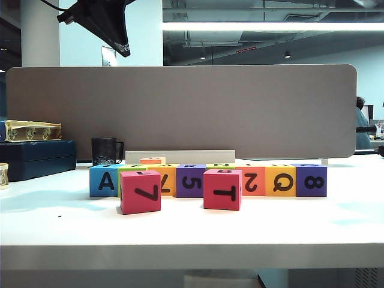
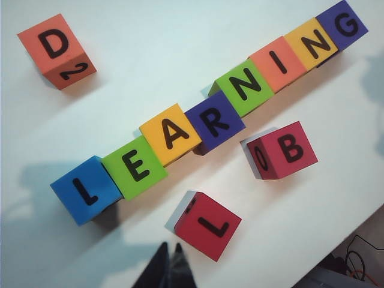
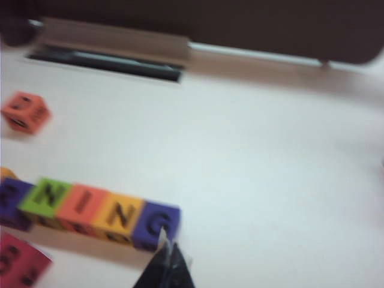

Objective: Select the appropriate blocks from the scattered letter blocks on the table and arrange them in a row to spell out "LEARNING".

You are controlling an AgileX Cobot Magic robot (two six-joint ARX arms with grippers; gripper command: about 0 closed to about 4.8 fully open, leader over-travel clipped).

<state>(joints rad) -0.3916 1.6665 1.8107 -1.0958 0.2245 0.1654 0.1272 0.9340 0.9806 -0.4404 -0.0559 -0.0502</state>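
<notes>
Eight matte letter cubes (image 2: 204, 120) stand touching in one straight row on the smooth white tabletop (image 2: 180, 42), tops spelling LEARNING: blue, green, yellow, purple, green, orange, yellow, purple. Two red cubes, L (image 2: 207, 225) and B (image 2: 282, 150), lie just beside the row; an orange D cube (image 2: 57, 51) sits well apart

The letter blocks (image 2: 174, 135) looked like matte foam or soft plastic, their faces flat and unshiny with crisp black printed characters, and the white table (image 1: 192, 231) appeared smooth with a faint satin sheen that caught soft reflections. The left gripper (image 2: 169, 264) and the right gripper (image 3: 165, 264) both showed dark, dull-finished fingertips pressed together, seemingly hard plastic. At about ten o'clock from the blocks in the exterior view, the black mug (image 1: 105, 151) looked glossy, and the partition panel (image 1: 180, 111) behind seemed a matte, cloth-like grey-brown.
</notes>
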